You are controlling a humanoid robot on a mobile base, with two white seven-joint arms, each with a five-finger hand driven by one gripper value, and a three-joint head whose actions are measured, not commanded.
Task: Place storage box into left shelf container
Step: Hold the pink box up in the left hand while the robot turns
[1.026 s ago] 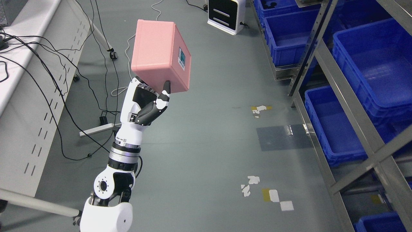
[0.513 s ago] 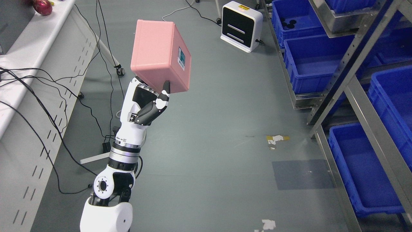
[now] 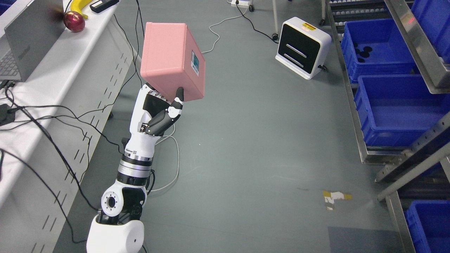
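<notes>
A pink storage box with a small label on its right face is held up over the grey floor, left of the picture's middle. My left hand grips its lower edge, thumb against the lower face; the white arm rises from the bottom left. Blue shelf containers sit in a metal shelf along the right edge, well apart from the box. The right arm does not show.
A white table on the left carries a laptop, a red fruit, a banana and trailing black cables. A white-and-black device stands on the floor near the shelf. Tape scraps mark the floor.
The whole picture has shifted down and right, so the camera moved: the table top, fruit and farther shelf bins came into view. The hand keeps the same hold on the box.
</notes>
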